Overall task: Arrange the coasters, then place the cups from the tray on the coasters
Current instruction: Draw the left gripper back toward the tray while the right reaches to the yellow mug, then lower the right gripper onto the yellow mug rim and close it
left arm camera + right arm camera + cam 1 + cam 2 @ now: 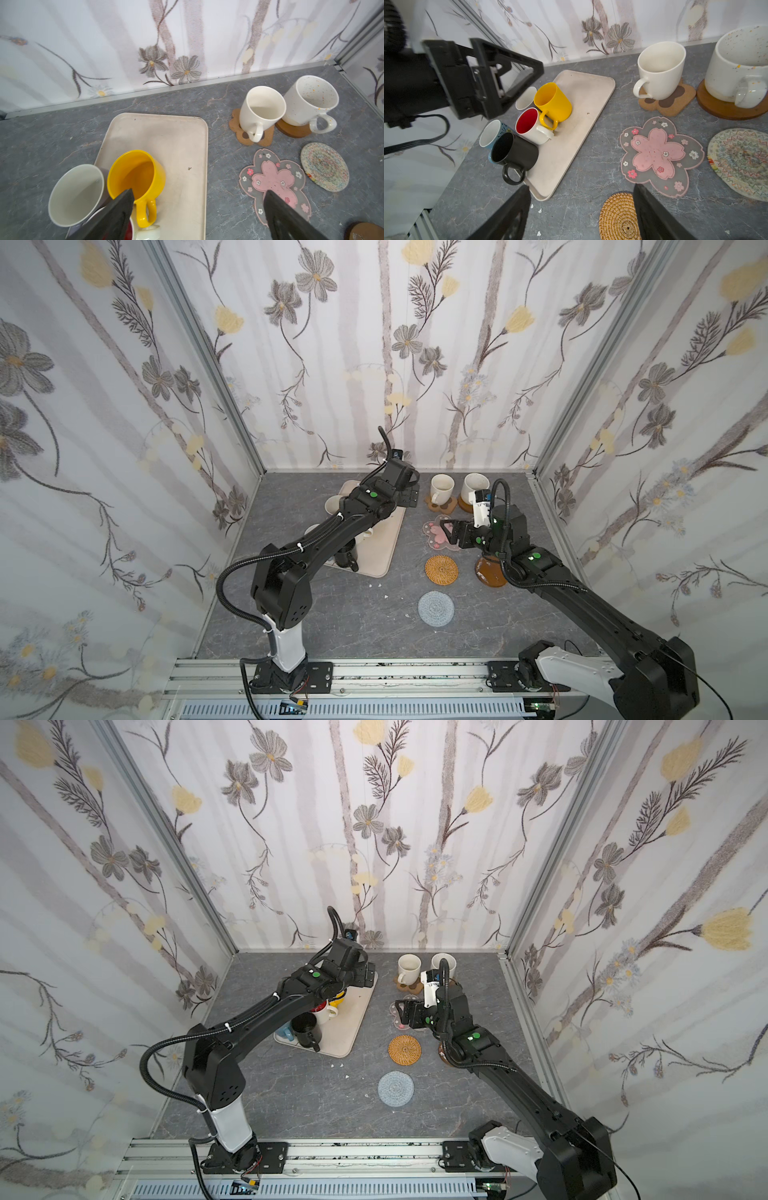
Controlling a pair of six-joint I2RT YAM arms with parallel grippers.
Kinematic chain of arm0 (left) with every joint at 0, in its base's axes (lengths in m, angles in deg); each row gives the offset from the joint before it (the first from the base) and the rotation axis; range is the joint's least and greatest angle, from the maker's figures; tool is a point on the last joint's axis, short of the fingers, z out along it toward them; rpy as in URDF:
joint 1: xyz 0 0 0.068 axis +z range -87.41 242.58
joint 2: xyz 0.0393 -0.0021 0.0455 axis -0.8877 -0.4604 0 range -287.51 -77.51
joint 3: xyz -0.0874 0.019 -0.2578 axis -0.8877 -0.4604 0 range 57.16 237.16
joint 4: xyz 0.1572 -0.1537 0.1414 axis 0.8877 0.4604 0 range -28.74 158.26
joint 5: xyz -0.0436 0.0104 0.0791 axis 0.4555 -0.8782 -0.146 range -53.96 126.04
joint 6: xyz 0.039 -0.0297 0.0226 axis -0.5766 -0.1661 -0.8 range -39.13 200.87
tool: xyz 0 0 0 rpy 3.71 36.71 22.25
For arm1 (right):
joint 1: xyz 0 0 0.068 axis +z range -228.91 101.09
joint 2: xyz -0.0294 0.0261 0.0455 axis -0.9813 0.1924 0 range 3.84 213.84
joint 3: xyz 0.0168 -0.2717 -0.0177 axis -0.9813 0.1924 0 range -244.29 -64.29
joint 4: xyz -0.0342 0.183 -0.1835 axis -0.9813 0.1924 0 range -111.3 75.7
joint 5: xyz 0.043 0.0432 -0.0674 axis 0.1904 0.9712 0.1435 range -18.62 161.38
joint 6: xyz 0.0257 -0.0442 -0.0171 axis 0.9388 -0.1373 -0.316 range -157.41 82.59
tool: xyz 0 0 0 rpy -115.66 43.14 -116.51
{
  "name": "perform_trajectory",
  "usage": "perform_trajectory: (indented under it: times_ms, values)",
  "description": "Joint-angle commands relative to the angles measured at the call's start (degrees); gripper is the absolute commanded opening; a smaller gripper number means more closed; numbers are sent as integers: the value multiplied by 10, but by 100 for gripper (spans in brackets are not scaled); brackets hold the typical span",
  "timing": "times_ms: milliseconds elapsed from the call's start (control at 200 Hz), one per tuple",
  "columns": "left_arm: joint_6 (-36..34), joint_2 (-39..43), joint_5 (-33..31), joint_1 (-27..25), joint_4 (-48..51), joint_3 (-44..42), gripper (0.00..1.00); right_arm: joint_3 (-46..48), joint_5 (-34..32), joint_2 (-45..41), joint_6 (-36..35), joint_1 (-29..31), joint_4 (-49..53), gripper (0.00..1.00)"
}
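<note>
The beige tray holds several cups: yellow, black, white with red inside, light blue and a pale one. A cream cup stands on the paw coaster, and a speckled cup on a brown wooden round. My left gripper hangs open and empty over the tray's right edge. Above the pink blossom coaster, my right gripper is open with nothing in it.
A beige woven coaster, a rattan round, a grey-blue crocheted mat and a second brown wooden round, partly under my right arm, lie bare on the grey table. Small white crumbs lie near the tray's corner. Walls close three sides.
</note>
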Motion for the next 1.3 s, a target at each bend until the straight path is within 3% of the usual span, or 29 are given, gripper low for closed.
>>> perform_trajectory:
  times_ms: [0,200,360,430,530,704,904,1149,1294]
  values:
    - [69,63,-10,24,-27,-81,100,-41,-37,58,17,25,21,81]
    - [114,221,-28,60,-47,-251,100,-102,-52,176,52,76,-22,91]
    - [150,338,4,118,-46,-337,100,-188,-47,267,52,104,-13,93]
    - [172,381,30,146,-45,-369,100,-224,-48,304,52,112,-7,93]
    - [177,424,121,194,-43,-402,100,-280,-47,360,52,119,7,90]
    - [154,455,175,227,-32,-435,100,-368,-52,443,46,127,34,88]
    - [144,453,165,236,-33,-459,100,-451,-67,518,39,137,62,89]
    - [138,450,155,238,-37,-474,100,-508,-75,578,47,137,75,77]
    - [138,446,162,239,-41,-482,100,-521,-70,592,51,138,76,75]
